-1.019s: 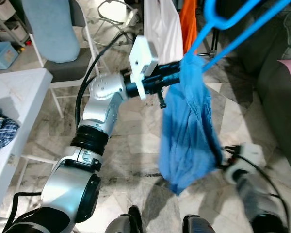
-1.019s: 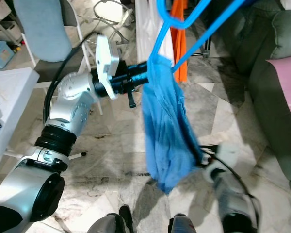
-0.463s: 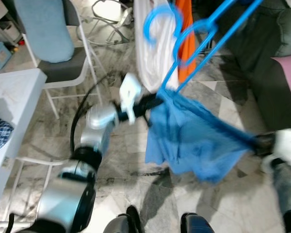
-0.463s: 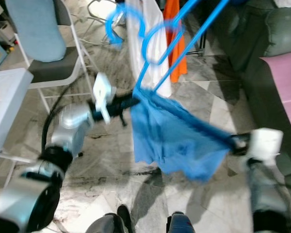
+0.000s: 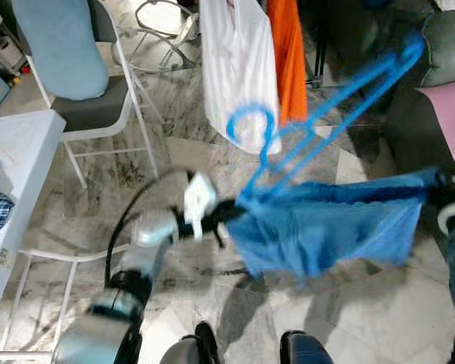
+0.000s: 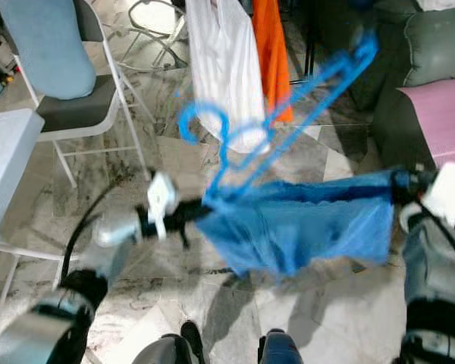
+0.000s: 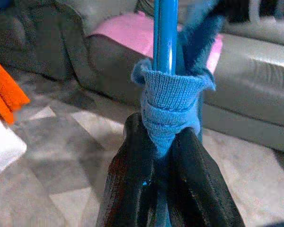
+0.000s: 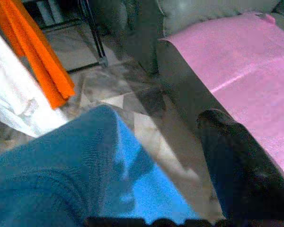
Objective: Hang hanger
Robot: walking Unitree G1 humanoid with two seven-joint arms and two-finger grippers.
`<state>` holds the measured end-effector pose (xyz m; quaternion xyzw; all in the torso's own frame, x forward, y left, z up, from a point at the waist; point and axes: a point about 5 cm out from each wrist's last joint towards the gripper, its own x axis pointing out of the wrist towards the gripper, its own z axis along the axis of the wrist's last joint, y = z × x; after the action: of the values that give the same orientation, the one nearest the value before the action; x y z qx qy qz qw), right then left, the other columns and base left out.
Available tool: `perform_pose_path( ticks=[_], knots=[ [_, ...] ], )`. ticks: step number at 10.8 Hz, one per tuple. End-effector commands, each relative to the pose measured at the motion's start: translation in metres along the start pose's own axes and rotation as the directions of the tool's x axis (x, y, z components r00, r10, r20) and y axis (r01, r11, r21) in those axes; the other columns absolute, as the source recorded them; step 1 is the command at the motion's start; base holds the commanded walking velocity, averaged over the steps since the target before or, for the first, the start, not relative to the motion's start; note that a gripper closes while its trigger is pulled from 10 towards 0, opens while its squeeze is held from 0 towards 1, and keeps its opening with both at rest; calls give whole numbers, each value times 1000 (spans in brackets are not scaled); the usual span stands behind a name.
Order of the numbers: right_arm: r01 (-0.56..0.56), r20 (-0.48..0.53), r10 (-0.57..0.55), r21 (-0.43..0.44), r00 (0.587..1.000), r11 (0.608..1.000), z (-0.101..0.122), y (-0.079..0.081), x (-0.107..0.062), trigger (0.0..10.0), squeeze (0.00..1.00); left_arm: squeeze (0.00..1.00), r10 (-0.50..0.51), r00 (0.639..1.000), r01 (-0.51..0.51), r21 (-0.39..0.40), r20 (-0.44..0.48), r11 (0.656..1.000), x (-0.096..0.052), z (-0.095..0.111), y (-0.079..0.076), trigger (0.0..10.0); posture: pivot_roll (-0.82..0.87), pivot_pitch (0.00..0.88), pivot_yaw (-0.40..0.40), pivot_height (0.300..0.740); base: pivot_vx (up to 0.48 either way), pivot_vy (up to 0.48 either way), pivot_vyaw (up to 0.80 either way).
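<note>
A blue plastic hanger (image 5: 413, 51) carries a blue knitted garment (image 5: 326, 231), stretched almost level in front of me above the marble floor. My left gripper (image 5: 231, 214) is shut on the hanger's left end with the garment bunched around it (image 7: 170, 94); the bar (image 7: 163, 33) rises from between its fingers. The hook (image 5: 231, 125) curls above that gripper. My right gripper (image 5: 444, 182) is at the garment's right end. In its wrist view the cloth (image 8: 52, 165) covers one side, and one black finger (image 8: 241, 165) stands well apart from it.
A white garment (image 5: 239, 68) and an orange one (image 5: 288, 61) hang straight ahead. A folding chair with a light-blue cushion (image 5: 61, 45) and a white table (image 5: 15, 159) stand on the left. A grey sofa with a pink cloth (image 5: 451, 114) is on the right.
The right gripper has swung the garment's lower end up and to the right, so the cloth now spreads level instead of hanging. The left gripper and hanger sit lower in view.
</note>
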<state>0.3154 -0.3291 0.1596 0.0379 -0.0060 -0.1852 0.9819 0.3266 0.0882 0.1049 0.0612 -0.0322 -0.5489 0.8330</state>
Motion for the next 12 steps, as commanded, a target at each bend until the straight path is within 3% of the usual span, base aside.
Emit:
perform_pose_path(
  ticks=[1, 4, 5, 7, 9, 12],
  knots=[
    [-2, 31, 2, 5, 1000, 1000, 12, 5, 3, 0, 0, 0, -22, 999, 22, -5, -42, 1000, -10, -12, -6, 10000, -278, 234, 126, 740, 0, 0, 0],
    [-1, 22, 2, -8, 1000, 1000, 22, 9, 19, 0, 0, 0, -123, 990, 123, -9, -74, 992, -12, -25, -24, 10000, -281, 239, 132, 740, 0, 0, 0],
    [2, 27, -2, -8, 1000, 1000, 29, 9, 24, 0, 0, 0, -176, 979, 179, 23, -104, 984, -14, -30, -32, 10000, -277, 239, 131, 740, 0, 0, 0],
    [-1, 57, 1, -7, 998, 1000, 41, 11, 28, 0, 0, 0, -191, 965, 194, 2, -182, 981, -23, -43, -36, 10000, -275, 235, 130, 740, 0, 0, 0],
    [-26, 79, 26, -2, 996, 1000, 46, 15, 28, 0, 0, 0, -166, 957, 168, -11, -239, 986, -28, -51, -36, 10000, -272, 234, 132, 740, 0, 0, 0],
    [-86, 176, 90, -27, 980, 996, 64, 24, 24, 0, 0, 0, 6, 965, -26, -72, -262, 997, -27, -56, -24, 10000, -287, 234, 140, 740, 0, 0, 0]
  ],
)
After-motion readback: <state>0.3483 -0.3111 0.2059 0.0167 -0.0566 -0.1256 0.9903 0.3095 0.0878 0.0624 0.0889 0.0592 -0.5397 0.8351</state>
